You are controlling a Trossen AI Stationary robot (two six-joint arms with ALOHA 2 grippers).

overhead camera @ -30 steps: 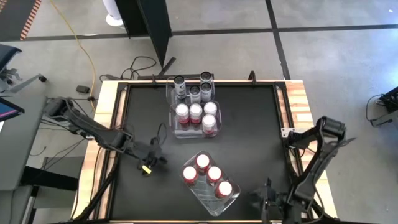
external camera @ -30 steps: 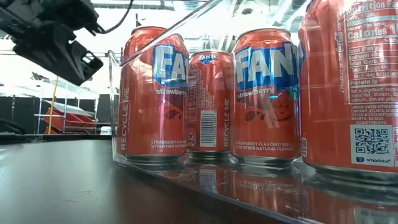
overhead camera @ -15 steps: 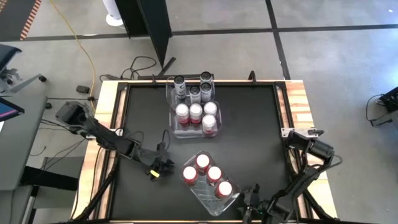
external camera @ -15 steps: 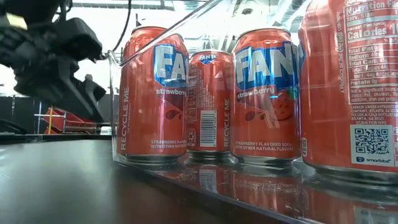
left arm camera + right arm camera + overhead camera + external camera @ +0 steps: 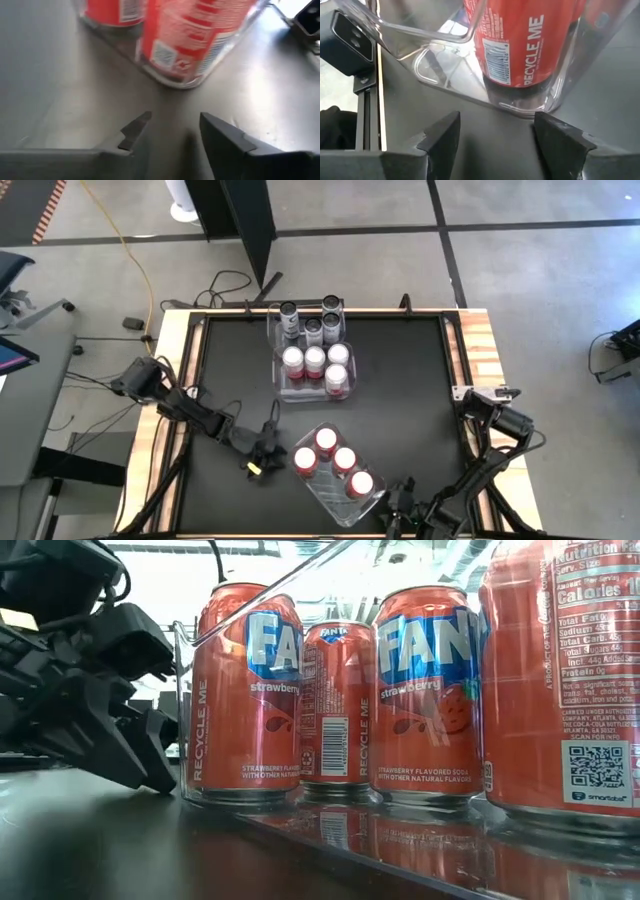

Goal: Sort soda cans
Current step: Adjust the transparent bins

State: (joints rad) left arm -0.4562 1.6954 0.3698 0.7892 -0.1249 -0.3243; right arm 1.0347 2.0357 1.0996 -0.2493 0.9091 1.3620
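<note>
Black fingers of the left gripper [image 5: 262,463] stand apart, holding nothing, low on the table just left of the near clear bin [image 5: 375,502]. Four red soda cans [image 5: 333,459] stand upright in it, long axes vertical, nearest can just right of the fingertips. Right gripper [image 5: 398,515], also spread and empty, sits at the bin's near corner, one red can right ahead. Far bin [image 5: 278,373] holds four red cans and dark ones [image 5: 313,327], well apart from both. I judge both arms about equally near.
</note>
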